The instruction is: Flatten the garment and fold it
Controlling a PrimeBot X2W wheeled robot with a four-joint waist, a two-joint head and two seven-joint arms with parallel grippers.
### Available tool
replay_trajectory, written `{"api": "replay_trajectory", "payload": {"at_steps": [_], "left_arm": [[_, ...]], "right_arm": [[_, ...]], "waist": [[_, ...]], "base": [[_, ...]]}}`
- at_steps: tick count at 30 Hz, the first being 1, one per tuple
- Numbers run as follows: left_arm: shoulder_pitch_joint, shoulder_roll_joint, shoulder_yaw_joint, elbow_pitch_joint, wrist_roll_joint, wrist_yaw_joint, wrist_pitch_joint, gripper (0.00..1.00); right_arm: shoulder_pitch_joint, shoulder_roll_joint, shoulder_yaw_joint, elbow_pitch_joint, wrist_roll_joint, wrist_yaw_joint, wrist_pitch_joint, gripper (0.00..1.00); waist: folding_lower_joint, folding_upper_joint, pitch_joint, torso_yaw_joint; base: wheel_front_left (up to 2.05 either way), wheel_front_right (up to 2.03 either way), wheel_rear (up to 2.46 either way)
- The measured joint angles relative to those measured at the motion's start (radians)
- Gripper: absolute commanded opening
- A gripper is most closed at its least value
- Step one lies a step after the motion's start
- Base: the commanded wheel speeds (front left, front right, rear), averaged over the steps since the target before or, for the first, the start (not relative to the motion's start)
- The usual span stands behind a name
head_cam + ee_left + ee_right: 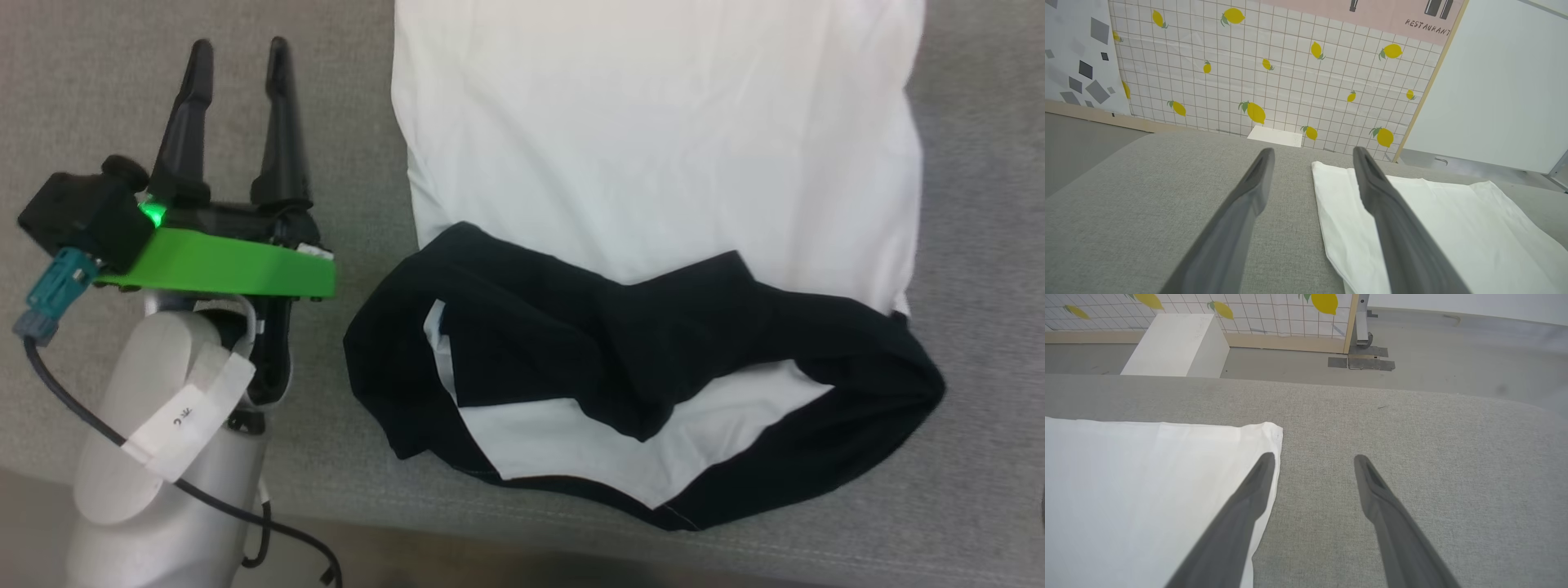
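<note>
Nearest item: pale rounded forearm [155,457] with a taped paper label and a black cable looped beneath. It carries a green mounting plate [229,265] and the left gripper [238,45].

Left gripper: two long dark fingers, jaws apart, nothing between them. It is moving over the bare grey woven table covering [351,106], just beside the garment's left edge, probably to keep off the cloth while lined up with that side.

Garment: white T-shirt with black sleeves and black collar [653,163]. It lies flat on the grey covering, centre to right in the head view, its white body running away from the robot. Both black sleeves [620,327] are laid inward across the near end and overlap, with a strip of white below them. Judged: sleeve fold made, body folds not yet done.

Right gripper [1313,456]: jaws apart, empty. One finger overlaps the shirt's far right corner in its wrist view; the other is over bare covering. Neither touches the cloth. The placement mirrors the left, likely readying a two-sided grasp.

Background: lemon-printed grid backdrop [1290,81]; white box [1175,347] on the floor.
</note>
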Motion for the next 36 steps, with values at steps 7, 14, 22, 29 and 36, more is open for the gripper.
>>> {"api": "replay_trajectory", "payload": {"at_steps": [7, 14, 22, 29, 36], "left_arm": [[-0.038, -0.038, -0.013, -0.001, 0.014, -0.021, -0.008, 1.0], [-0.051, -0.061, -0.012, -0.001, 0.033, -0.037, -0.008, 1.0], [-0.052, -0.084, -0.003, 0.014, 0.042, -0.061, -0.009, 1.0], [-0.072, -0.085, -0.004, 0.034, 0.048, -0.075, -0.002, 1.0], [-0.269, 0.004, 0.002, 0.055, -0.004, -0.111, 0.229, 1.0]], "right_arm": [[-0.139, -0.039, 0.047, 0.094, -0.129, 0.0, 0.063, 1.0], [-0.185, -0.053, 0.097, 0.148, -0.163, 0.0, 0.087, 1.0], [-0.238, -0.088, 0.109, 0.152, -0.192, 0.0, 0.161, 0.9], [-0.245, -0.051, 0.077, 0.128, -0.204, 0.0, 0.177, 0.0], [-0.242, -0.006, 0.148, 0.134, -0.135, 0.0, 0.075, 0.0]], "waist": [[0.0001, 0.0, 0.109, 0.064], [0.0001, 0.0, 0.189, 0.129], [-0.0001, 0.0, 0.242, 0.171], [0.0, -0.0001, 0.242, 0.154], [0.0, 0.0, 0.216, 0.087]], "base": [[0.0, 0.0, 0.0], [0.0, 0.0, 0.0], [0.0, 0.0, 0.0], [0.0, 0.0, 0.0], [0.0, 0.0, 0.0]]}}
